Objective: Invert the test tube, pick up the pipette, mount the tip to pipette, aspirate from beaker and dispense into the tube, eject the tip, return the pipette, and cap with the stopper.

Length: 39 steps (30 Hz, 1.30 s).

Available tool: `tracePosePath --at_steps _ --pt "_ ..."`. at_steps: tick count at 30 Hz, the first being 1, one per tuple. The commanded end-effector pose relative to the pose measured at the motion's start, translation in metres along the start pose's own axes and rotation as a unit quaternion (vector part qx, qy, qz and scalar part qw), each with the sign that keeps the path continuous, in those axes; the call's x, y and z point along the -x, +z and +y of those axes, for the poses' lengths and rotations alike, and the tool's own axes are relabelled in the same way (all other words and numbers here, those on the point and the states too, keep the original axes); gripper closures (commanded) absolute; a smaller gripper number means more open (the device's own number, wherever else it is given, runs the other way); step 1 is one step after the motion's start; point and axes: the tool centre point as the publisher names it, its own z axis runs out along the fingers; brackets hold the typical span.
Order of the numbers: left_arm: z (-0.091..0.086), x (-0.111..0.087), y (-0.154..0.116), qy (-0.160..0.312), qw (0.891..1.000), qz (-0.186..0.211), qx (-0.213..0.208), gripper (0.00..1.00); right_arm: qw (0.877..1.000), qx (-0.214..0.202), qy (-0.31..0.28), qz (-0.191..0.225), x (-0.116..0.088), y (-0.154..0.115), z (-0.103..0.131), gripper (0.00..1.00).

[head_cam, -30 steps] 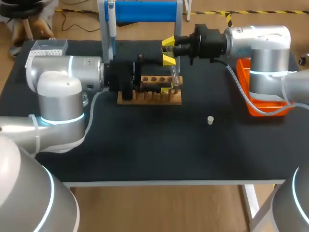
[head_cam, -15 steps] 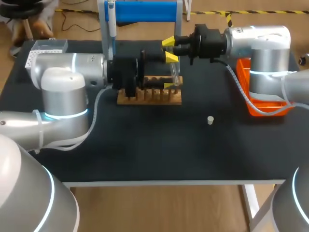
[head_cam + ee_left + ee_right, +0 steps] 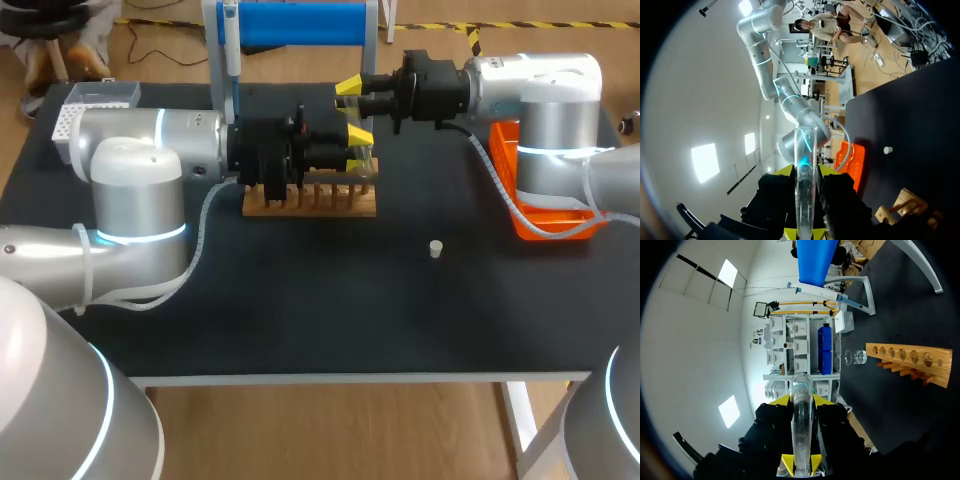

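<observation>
The left hand [image 3: 805,175], fingers shut onto the test tube [image 3: 805,145], carries it crosswise to them, open mouth at the far end, just over the right end of the wooden rack [image 3: 300,205]. The right hand [image 3: 802,402], opposite, likewise pinches a test tube in its own view; uprighting probably falls to the left wrist.

We see our L gripper [image 3: 805,172] clamped on the test tube [image 3: 804,195], one yellow-tipped finger each side. The clear tube runs straight out ahead btw them, open mouth at the far end. Beyond the mouth our R arm [image 3: 790,100] rises. Off to one side is the black table [image 3: 910,110] w/ orange tray [image 3: 854,161], small white stopper [image 3: 887,149] lying alone, and part of the wooden rack [image 3: 905,205] nearest the gripper.
</observation>
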Motion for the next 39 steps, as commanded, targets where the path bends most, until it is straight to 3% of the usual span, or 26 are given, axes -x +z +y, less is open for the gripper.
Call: tracePosePath --at_steps 1,3,4,5,6,24,39 --pt "0.000 -0.001 0.000 -0.001 1.000 0.000 -0.001 1.00 1.000 0.000 0.000 0.000 0.000 0.000 0.000 1.00" --pt "0.000 -0.001 0.000 -0.001 1.000 0.001 -0.001 1.00 1.000 0.000 0.000 0.000 0.000 0.000 0.000 1.00" --pt "-0.001 -0.001 0.000 -0.001 1.000 0.001 -0.001 1.00 1.000 0.000 0.000 0.000 0.000 0.000 0.000 0.71" --pt "-0.001 -0.001 0.000 -0.001 1.000 0.001 -0.001 1.00 1.000 0.000 0.000 0.000 0.000 0.000 0.000 0.10" --pt "-0.001 -0.001 0.000 -0.001 1.000 0.001 -0.001 1.00 1.000 0.000 0.000 0.000 0.000 0.000 0.000 0.00" --pt "-0.001 -0.017 -0.017 -0.032 0.999 -0.010 0.021 1.00 1.000 0.000 0.000 0.000 0.000 0.000 0.000 0.00" --pt "-0.003 -0.004 -0.030 -0.023 0.999 0.022 0.030 1.00 1.000 0.000 0.000 0.000 0.000 0.000 0.000 0.00"
